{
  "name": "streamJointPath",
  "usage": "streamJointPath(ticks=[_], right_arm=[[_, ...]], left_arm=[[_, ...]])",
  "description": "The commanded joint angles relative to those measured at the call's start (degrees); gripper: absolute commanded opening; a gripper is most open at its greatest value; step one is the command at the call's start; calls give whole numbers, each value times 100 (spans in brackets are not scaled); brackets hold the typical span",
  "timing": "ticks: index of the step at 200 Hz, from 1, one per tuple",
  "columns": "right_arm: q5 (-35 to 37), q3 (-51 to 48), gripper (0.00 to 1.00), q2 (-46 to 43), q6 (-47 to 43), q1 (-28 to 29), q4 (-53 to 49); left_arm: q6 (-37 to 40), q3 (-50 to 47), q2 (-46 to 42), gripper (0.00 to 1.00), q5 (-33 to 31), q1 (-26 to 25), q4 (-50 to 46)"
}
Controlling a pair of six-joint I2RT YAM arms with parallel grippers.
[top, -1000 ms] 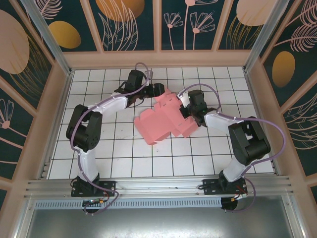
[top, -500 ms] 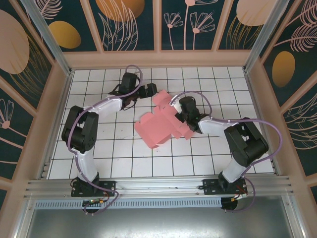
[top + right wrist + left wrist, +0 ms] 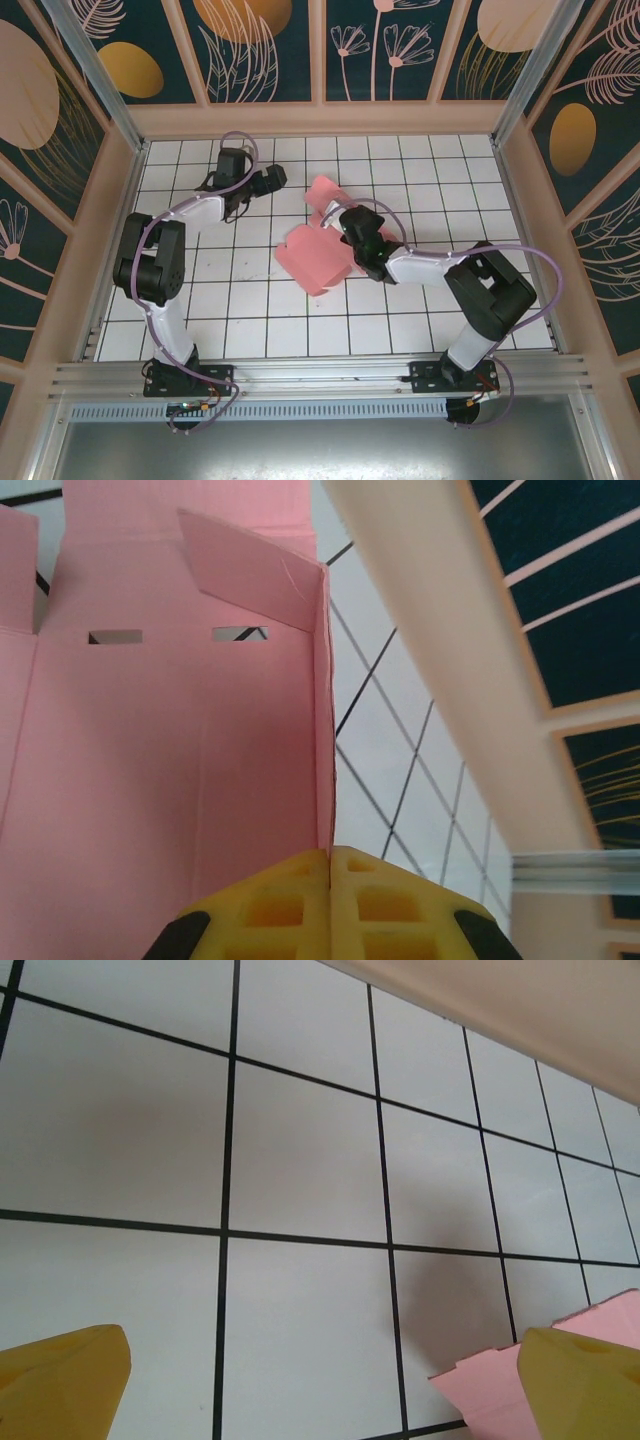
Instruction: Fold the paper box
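Top external view: one pink thin-card paper box (image 3: pixel 310 262), partly folded, lying near the middle of the white gridded tabletop (image 3: pixel 210 310), with one flap reaching toward the far wall.

Count: one box; two grippers; two small rectangular slots (image 3: pixel 115 636) in the card's panel, seen in the right wrist view; one angled inner flap (image 3: pixel 245 570) just above them.

Left gripper (image 3: pixel 320 1390): yellow fingers wide apart, holding nothing, over bare tiles near the box's far flap.

Right gripper (image 3: pixel 330 875): yellow fingers pressed together. The edge of an upright side wall runs straight into their seam, so it is apparently pinched on that wall.

Step in hand, by judgement: raising and creasing a side wall. The next move keeps the free left gripper clear of the box, while the right shifts the card toward the front left.
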Motion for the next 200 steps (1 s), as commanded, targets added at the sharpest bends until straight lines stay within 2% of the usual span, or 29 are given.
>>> streamJointPath(ticks=[1,73,101,159,200], right_arm=[[537,-128,0,-76,-795,230,931],[749,-598,0,177,-2192,841,2596],[681,-758,0,338,-2332,932,2772],[966,-933,0,971,-2743,1112,3898],[1008,-1020,0,1009,-2663,1152,3928]], left_arm=[[-14,-33,-59,99,97,93,232],[4,-177,-25,99,217,305,362],[-20,-141,36,99,264,340,345],[-33,-124,186,99,447,359,380],[53,-23,335,99,661,358,388]])
